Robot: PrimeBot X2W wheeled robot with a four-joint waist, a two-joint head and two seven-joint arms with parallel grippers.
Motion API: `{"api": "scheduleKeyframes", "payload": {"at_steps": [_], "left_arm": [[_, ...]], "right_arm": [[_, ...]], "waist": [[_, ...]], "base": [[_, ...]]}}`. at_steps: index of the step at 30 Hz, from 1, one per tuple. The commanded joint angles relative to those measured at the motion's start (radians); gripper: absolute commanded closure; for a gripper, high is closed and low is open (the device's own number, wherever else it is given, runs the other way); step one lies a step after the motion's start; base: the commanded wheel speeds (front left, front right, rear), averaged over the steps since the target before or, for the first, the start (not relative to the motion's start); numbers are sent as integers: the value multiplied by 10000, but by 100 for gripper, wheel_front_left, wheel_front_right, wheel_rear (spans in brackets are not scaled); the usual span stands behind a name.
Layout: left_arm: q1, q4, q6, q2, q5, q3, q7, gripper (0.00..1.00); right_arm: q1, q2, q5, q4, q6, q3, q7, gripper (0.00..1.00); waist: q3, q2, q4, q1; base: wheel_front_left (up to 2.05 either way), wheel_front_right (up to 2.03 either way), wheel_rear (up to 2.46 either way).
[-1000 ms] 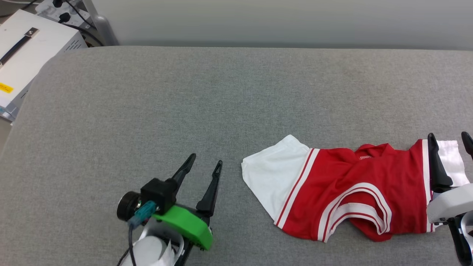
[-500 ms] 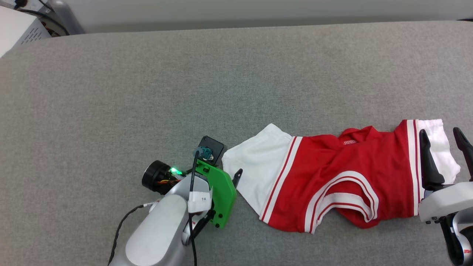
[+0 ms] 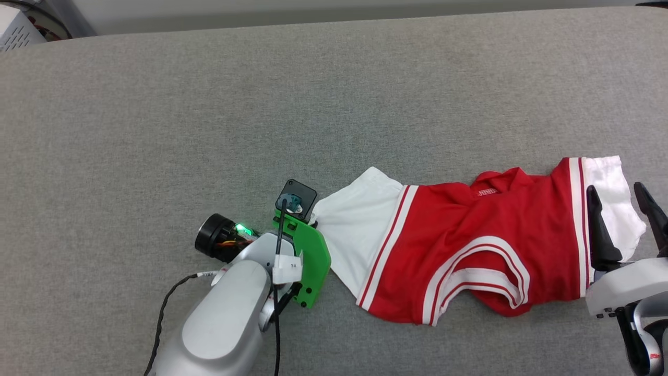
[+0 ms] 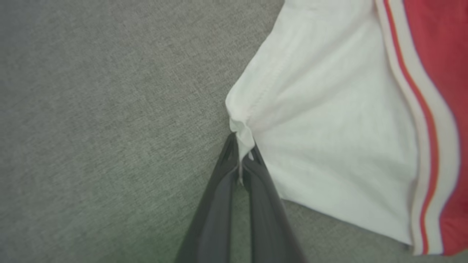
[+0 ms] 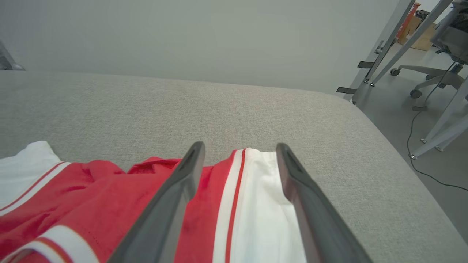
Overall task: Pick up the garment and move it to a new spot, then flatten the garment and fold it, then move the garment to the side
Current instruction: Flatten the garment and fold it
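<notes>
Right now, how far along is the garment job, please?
Nothing looks finished: the jersey lies rumpled on the grey tabletop. In hand: the left claw is shut on one white sleeve hem; the right claw is open over the other sleeve. Lifting, moving, flattening, folding remain.

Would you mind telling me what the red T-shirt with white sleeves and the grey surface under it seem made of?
The red T-shirt with white sleeves looks like thin, soft knit jersey, matte; it wrinkles and drapes limply. The grey surface seems to be woven upholstery fabric, matte, with a fine flecked weave.
</notes>
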Motion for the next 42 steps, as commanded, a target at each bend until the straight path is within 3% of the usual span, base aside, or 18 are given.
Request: {"api": "scheduleKeyframes", "payload": {"at_steps": [1,7,11,19,26,31,42], "left_arm": [[204,273,148,122,-149,92,-103,100],[313,-16,578,260,-498,789,-1186,100],[665,-473,714,564,-866,1319,-1694,100],[1989,-2194,536,1081,-1594,1720,-1680,100],[2785,-3987,500,1278,-1767,1548,-1388,100],[2802,-4604,557,1261,-1707,1423,-1344,100],[2525,-4946,536,1306,-1623,1291,-1347,100]], "right_arm": [[-46,-33,9,62,-9,88,16,0],[155,-306,235,306,-9,441,619,0],[561,-556,541,497,-9,829,1740,0],[1183,-672,913,244,-9,260,4421,0],[674,-1304,817,199,-9,-275,6547,0],[162,-1704,980,678,-9,-196,7080,0],[-287,-1945,1063,1742,-9,533,7380,0]], "waist": [[-88,120,133,0],[-431,120,454,0],[-733,120,662,0],[-987,120,895,0],[-752,120,1154,0],[-494,120,1354,0],[2,120,1515,0]], "base": [[0,0,0],[0,0,0],[0,0,0],[0,0,0],[0,0,0],[0,0,0],[0,0,0]]}}
